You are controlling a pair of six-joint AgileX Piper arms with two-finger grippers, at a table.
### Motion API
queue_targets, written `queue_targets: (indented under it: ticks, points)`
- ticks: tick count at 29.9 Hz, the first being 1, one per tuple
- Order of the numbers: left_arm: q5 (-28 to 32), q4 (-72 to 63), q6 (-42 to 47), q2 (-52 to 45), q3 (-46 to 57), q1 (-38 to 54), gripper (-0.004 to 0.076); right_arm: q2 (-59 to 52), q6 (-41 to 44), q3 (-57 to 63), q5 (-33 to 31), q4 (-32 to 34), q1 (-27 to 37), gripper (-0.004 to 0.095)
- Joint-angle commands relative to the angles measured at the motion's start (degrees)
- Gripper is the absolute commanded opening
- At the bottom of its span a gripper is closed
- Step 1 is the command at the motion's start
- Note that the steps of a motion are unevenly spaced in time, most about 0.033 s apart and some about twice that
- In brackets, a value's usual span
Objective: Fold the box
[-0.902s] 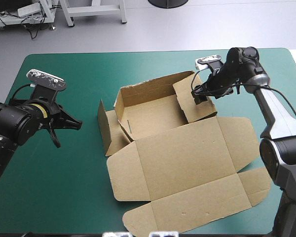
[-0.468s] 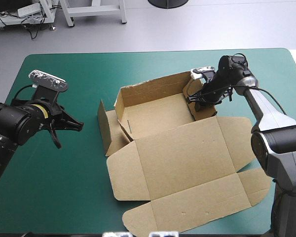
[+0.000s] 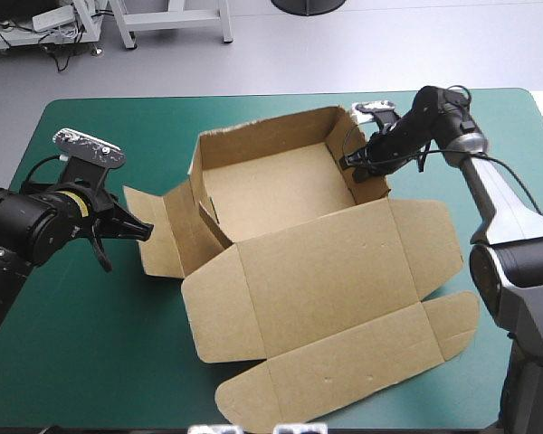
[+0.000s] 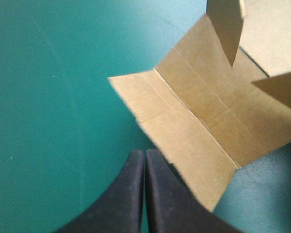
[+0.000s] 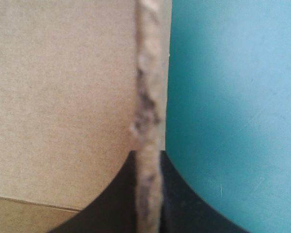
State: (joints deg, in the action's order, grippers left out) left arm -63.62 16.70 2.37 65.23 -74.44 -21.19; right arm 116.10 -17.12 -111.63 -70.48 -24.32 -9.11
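While our right hand [image 3: 356,168] pinches the right wall [image 3: 369,188] of the brown cardboard box [image 3: 326,271] mid-counter [image 3: 118,353], our left hand [image 3: 145,231] sits closed, empty, beside its left flap [image 3: 163,242]. Light, stiff board, we judge: grip wall edges.

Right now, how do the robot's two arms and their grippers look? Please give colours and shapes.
The left arm is black and built of thick round segments. The right arm has long silver-grey links with black joints. The left gripper and the right gripper each have two broad black fingers, curved like fins, wide at the base and narrowing to a point.
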Motion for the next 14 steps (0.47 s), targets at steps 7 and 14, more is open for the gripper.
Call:
queue_targets:
  ticks: [7,14]
  points:
    - [10.5,0.7,1.8,-1.3,-1.5,0.1,0.0001,-17.4,-4.1,-3.2,-1.7,-8.5,13.7,-0.0020]
    - [18.6,-7.8,0.9,-1.3,-1.5,7.8,0.0015,-22.5,-6.7,-3.1,-1.7,-14.9,24.1,-0.0020]
